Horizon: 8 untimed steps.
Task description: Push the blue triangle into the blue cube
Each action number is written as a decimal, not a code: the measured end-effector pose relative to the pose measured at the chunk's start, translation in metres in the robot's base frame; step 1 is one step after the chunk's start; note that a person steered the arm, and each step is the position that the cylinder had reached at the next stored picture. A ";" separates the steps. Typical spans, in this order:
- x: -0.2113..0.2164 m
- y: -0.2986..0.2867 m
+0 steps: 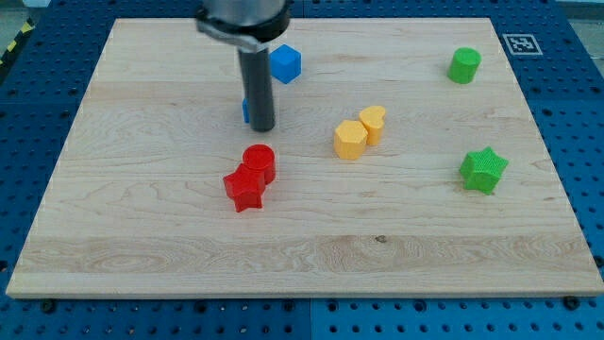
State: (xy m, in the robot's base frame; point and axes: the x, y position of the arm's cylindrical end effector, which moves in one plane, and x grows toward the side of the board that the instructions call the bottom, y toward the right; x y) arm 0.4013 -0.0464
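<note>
The pale wooden board (311, 255) carries every block. My tip (261, 127), the bare end of a dark rod with no fingers to open or close, holds nothing and sits pressed against the small blue triangle (245, 110), mostly hidden behind the rod on the view's left. The blue plastic cube (285, 63) lies near, toward the view's top right of my tip, apart from the triangle.
</note>
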 end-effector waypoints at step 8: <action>-0.039 -0.032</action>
State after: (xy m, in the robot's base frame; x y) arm 0.3620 -0.0783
